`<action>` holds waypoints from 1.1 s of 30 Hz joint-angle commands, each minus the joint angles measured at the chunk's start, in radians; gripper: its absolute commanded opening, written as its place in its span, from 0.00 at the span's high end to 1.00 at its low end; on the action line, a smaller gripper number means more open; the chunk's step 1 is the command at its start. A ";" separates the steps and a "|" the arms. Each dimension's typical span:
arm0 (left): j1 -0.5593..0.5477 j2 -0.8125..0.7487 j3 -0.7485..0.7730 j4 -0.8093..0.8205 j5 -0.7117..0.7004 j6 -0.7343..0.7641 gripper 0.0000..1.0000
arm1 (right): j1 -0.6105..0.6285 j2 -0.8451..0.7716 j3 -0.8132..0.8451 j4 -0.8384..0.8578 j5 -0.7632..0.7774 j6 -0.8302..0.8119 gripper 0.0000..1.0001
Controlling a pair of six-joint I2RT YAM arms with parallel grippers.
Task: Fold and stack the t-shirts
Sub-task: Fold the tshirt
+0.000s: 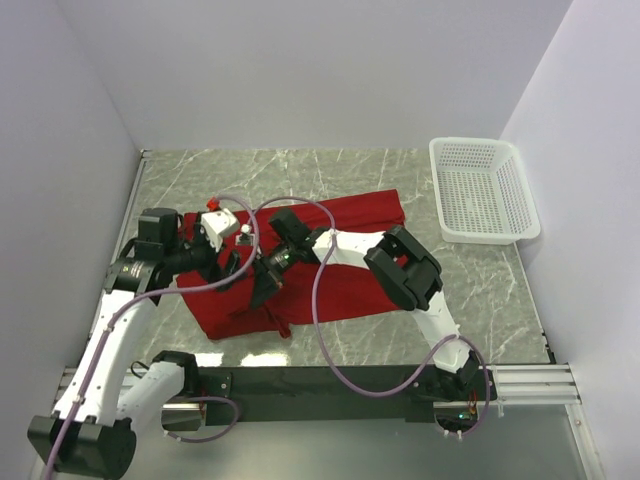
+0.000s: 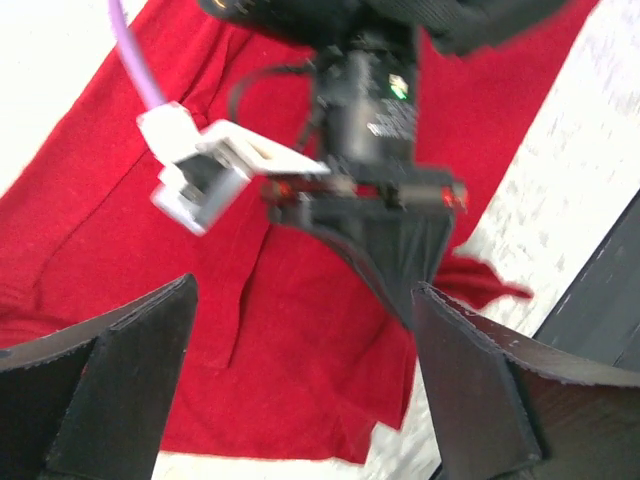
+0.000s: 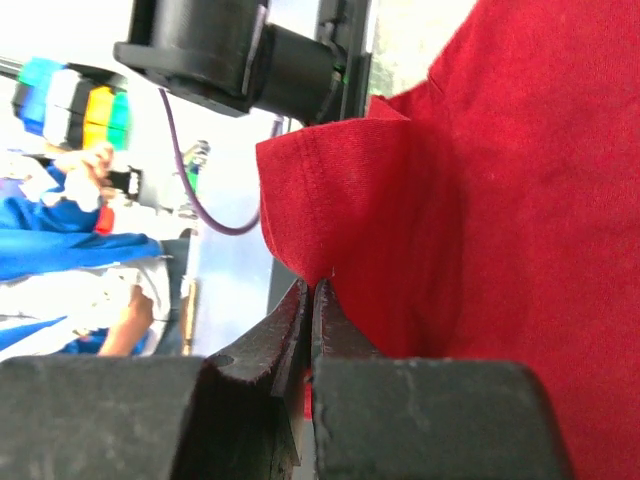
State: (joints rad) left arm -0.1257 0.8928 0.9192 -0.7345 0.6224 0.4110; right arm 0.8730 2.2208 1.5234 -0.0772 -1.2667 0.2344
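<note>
T-shirt (image 1: 345, 290), red, pinched in right fingers (image 3: 298, 320); left fingers (image 2: 130, 360) spread wide above it.

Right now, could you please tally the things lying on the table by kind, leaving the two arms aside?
red t-shirt: 1
white mesh basket: 1
Total: 2

There is 1 red t-shirt (image 1: 350, 285), 1 white basket (image 1: 480, 190), 1 table (image 1: 480, 290).
</note>
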 commanded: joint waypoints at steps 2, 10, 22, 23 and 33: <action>-0.041 -0.060 0.023 -0.127 -0.062 0.165 0.09 | -0.020 0.013 -0.019 0.227 -0.094 0.187 1.00; -0.118 -0.101 -0.039 -0.221 -0.082 0.192 0.10 | -0.054 0.056 -0.040 0.483 -0.145 0.399 1.00; -0.204 -0.061 -0.106 -0.183 -0.333 0.224 0.16 | -0.069 0.060 -0.085 0.730 -0.152 0.606 1.00; -0.207 -0.058 -0.106 -0.174 -0.351 0.224 0.16 | -0.069 0.059 -0.088 0.747 -0.154 0.634 1.00; -0.298 0.027 -0.141 -0.034 -0.504 0.215 0.39 | -0.069 0.048 -0.100 0.798 -0.155 0.675 1.00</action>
State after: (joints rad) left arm -0.4007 0.8951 0.7837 -0.8444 0.1967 0.6151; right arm 0.8085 2.2929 1.4319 0.6575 -1.4014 0.8940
